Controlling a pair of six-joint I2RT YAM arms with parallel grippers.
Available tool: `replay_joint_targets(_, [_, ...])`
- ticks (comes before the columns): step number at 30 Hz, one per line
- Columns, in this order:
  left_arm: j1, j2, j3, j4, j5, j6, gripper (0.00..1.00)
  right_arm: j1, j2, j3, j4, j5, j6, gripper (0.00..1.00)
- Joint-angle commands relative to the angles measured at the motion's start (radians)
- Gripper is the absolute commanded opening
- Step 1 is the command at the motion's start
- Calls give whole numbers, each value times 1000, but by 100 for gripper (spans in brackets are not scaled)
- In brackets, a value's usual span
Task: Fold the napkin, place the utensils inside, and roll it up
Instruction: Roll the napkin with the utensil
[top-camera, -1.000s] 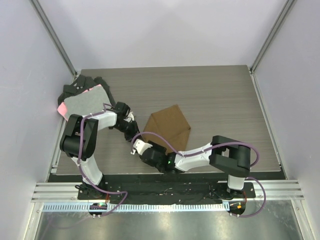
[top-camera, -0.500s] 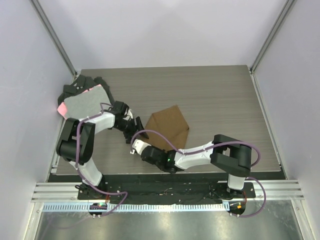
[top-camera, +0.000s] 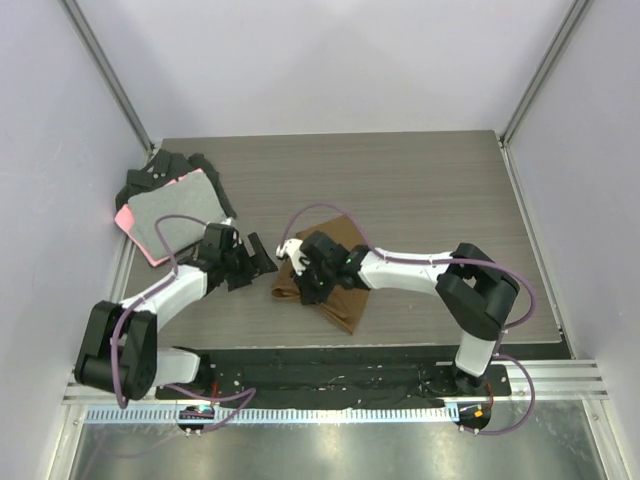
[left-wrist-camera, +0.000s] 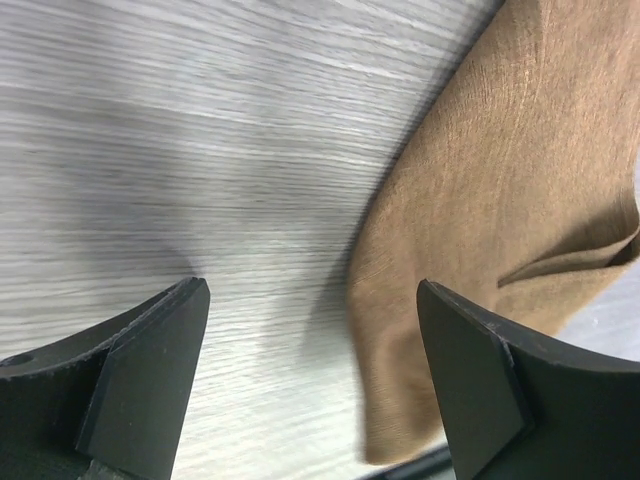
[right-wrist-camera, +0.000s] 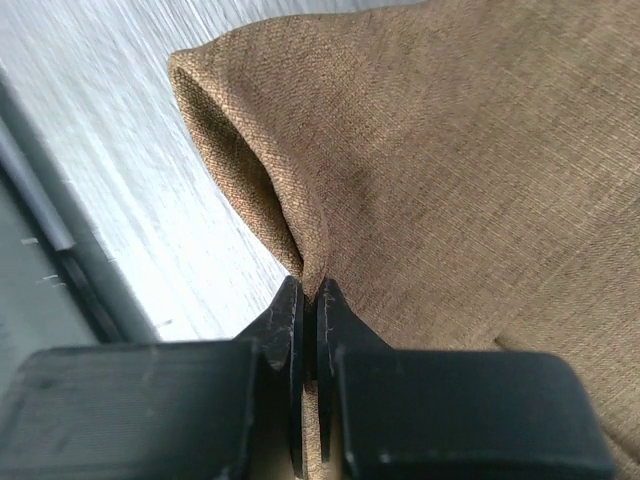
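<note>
Right wrist view: a raised fold of the napkin (right-wrist-camera: 450, 150) is seen pinched between the pressed-together fingers of the right gripper (right-wrist-camera: 309, 292), while the left gripper (left-wrist-camera: 312, 300) is spread wide beside the napkin's edge on the table (top-camera: 430, 190)

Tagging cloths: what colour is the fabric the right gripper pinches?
Plain brown, no pattern. The brown fabric napkin shows best in the right wrist view.

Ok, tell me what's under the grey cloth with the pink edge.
Black cloths poke out from beneath the grey cloth along its far side. Whatever else lies below it is covered and cannot be seen.
</note>
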Motion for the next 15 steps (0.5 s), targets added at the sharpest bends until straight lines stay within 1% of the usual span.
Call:
replay_joint_targets(1, [6, -114, -64, 207, -87, 3, 91, -69, 27, 86, -95, -278, 40, 1])
replay_joint_targets(3, [3, -142, -90, 259, -55, 33, 90, -107, 53, 115, -108, -359, 52, 1])
replay_joint_targets(4, [0, -166, -99, 308, -45, 43, 91, -121, 85, 127, -123, -379, 57, 1])
replay_joint_targets(6, [-6, -186, -127, 353, -9, 61, 90, -150, 115, 163, -143, -425, 60, 1])
replay_joint_targets(7, [-10, -203, -136, 400, -2, 64, 91, -158, 144, 173, -158, -444, 62, 1])
replay_joint_targets(11, [-17, -248, -199, 491, 37, 89, 90, -195, 206, 226, -182, -517, 71, 1])
replay_joint_targets(15, [-26, -266, -245, 572, 129, 109, 90, -242, 253, 255, -186, -582, 103, 1])
